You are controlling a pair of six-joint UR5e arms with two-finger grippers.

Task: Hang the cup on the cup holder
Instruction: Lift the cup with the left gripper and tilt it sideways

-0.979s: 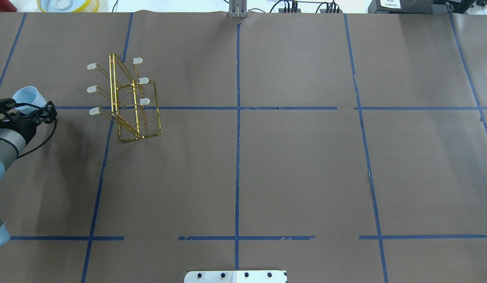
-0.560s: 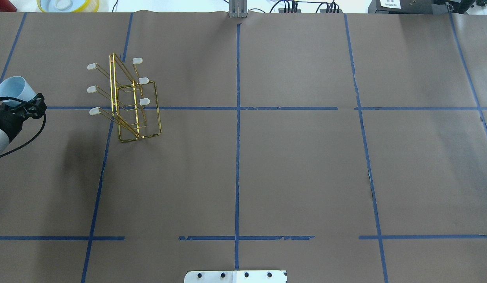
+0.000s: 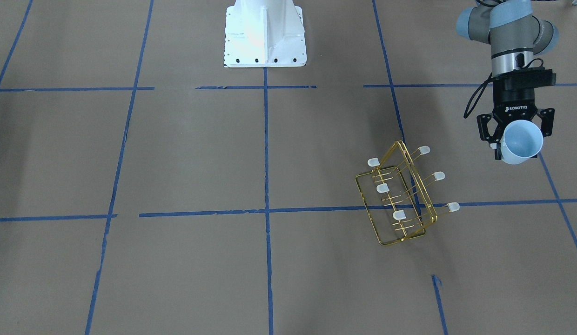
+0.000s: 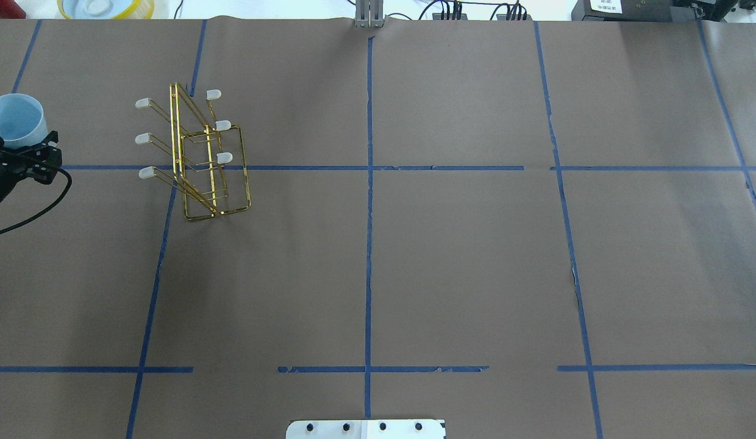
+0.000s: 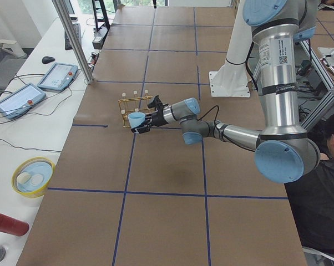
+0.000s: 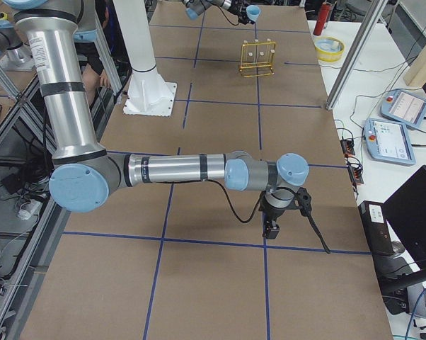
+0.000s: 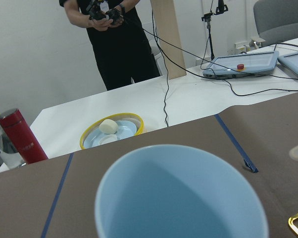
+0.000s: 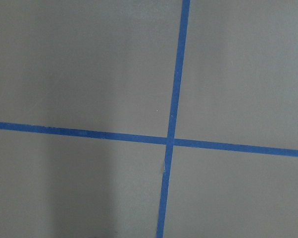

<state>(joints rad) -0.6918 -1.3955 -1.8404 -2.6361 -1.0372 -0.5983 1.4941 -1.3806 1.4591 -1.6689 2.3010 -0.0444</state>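
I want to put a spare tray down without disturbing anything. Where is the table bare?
The brown paper is bare from the centre tape line rightward, and between the rack and the base plate. It is crowded on the robot's left: the left pincer holds the cup beside the rack.

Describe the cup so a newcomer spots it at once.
On the brown table, find the gold wire cup holder on the robot's left. Beside it the left gripper holds the cup: pale blue, handleless, far larger than the frosted prong caps.
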